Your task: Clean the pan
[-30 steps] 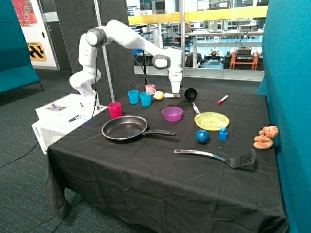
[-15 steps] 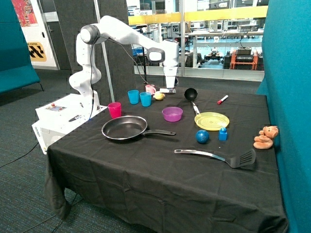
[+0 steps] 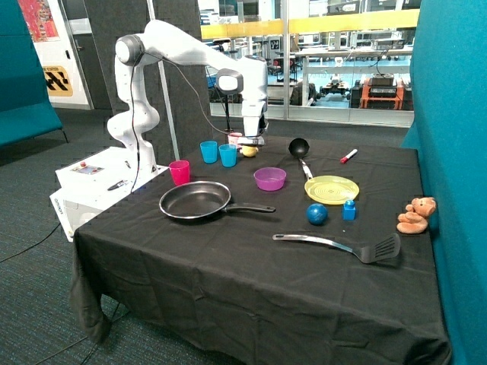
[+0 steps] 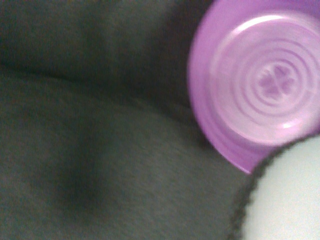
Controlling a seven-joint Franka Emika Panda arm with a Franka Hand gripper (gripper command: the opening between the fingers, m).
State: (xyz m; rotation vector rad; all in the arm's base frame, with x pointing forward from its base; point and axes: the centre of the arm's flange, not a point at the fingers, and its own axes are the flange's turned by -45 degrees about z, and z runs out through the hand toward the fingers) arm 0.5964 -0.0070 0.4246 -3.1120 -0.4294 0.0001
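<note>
Black cloth (image 3: 251, 281) on table — pan (image 3: 195, 201) untouched, hand (image 3: 253, 140) raised.

the large round black frying pan (image 3: 195, 200) sits on the black-clothed table (image 3: 228, 289); the purple plastic bowl (image 3: 269, 179) at its two o'clock, the flat black slotted spatula (image 3: 342, 245) at four, the pink plastic cup (image 3: 179, 172) at eleven.

outside view evenly lit; wrist view blurred.

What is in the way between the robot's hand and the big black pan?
Nothing visible. The hand hangs above the table's far side near the two blue cups, while the large round black frying pan lies nearer the front with bare black cloth between.
</note>
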